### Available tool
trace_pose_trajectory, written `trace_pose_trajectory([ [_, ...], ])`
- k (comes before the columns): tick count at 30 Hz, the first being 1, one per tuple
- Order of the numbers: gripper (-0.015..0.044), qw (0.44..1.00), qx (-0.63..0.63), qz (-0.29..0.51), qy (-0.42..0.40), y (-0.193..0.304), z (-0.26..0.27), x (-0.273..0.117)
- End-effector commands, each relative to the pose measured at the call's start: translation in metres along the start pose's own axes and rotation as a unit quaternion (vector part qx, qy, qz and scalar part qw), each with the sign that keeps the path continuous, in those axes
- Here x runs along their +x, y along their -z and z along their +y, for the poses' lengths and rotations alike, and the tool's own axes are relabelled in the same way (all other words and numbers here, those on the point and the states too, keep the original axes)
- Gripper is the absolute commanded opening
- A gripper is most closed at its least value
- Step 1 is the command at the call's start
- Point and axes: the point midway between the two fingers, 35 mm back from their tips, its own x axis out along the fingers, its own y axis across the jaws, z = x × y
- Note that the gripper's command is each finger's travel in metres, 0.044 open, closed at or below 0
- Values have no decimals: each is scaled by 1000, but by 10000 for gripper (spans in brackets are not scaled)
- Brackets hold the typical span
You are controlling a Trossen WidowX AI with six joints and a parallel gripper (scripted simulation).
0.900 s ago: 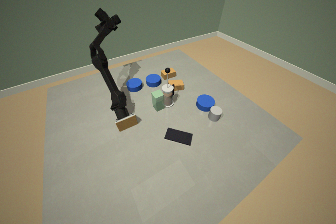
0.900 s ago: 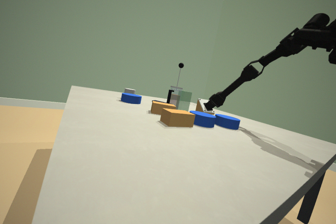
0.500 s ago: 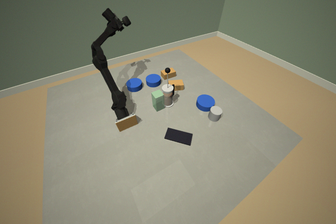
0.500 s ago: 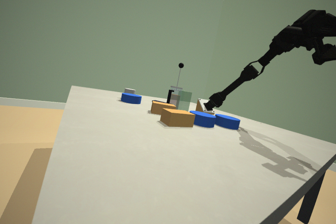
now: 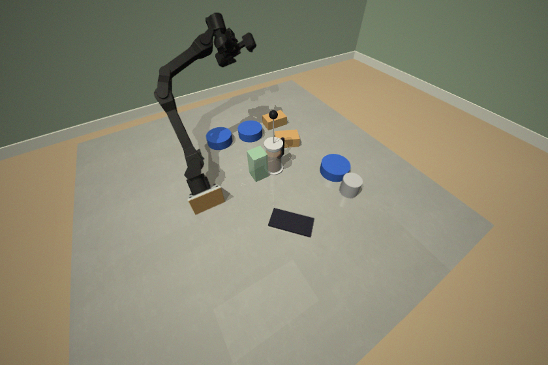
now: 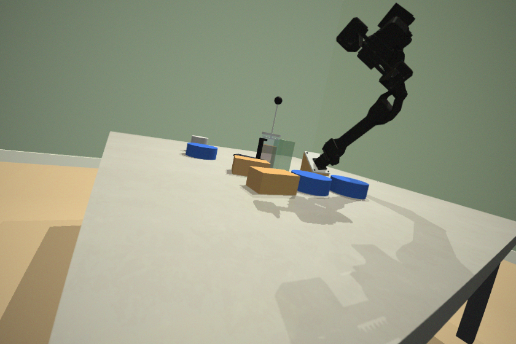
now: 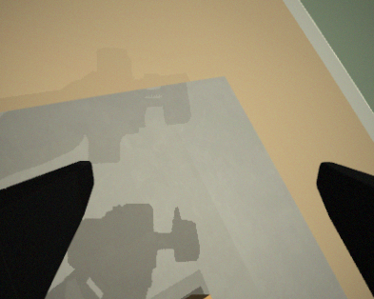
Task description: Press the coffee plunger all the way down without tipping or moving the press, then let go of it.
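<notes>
High above the surface (image 5: 132, 241), the fingers stand fully open, holding nothing. The press (image 5: 274, 156) stands upright beside a green box (image 5: 257, 163), its plunger (image 5: 273, 114) raised.

arm (image 5: 177, 100): rises steeply from its base, bends at the elbow, forearm reaching up and right in the top view
wrist: held high, tilted downward
gripper (image 5: 226, 61): high above the worktop, spread wide, holding nothing
fingers: dark, at the wrist view's left and right edges
</notes>
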Motion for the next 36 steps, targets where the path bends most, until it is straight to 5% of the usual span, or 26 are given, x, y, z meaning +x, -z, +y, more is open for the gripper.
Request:
trace_pose_trajectory([
  [1,440,996,46,57,41,54,-46,-23],
  [13,440,944,249,141,165,197,-124,-165],
  [23,440,858,441,63,256,282,-107,-301],
  [36,440,851,452,54,263,325,-77,-276],
])
